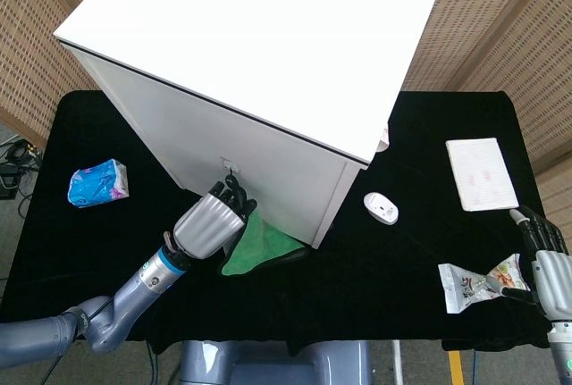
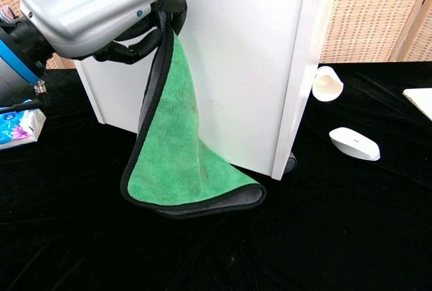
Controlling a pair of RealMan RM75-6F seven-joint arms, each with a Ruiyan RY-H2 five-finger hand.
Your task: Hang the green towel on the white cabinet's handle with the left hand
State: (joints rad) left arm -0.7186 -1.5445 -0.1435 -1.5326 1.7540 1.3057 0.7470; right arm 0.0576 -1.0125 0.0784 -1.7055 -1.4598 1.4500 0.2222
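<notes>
Nearly done, by the look of it: your left hand (image 2: 94, 11) grasps the towel (image 2: 179, 142) against the cabinet (image 2: 236, 48), just below the handle (image 1: 231, 167); it is hooked on, letting go remains. Your right hand (image 1: 547, 264) idles far right, grip unclear.

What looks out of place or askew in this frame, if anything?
The green towel is already on the handle, but the left hand still holds its top edge against the white cabinet while its lower corner drags on the black table. Nothing looks spilled or damaged.
</notes>
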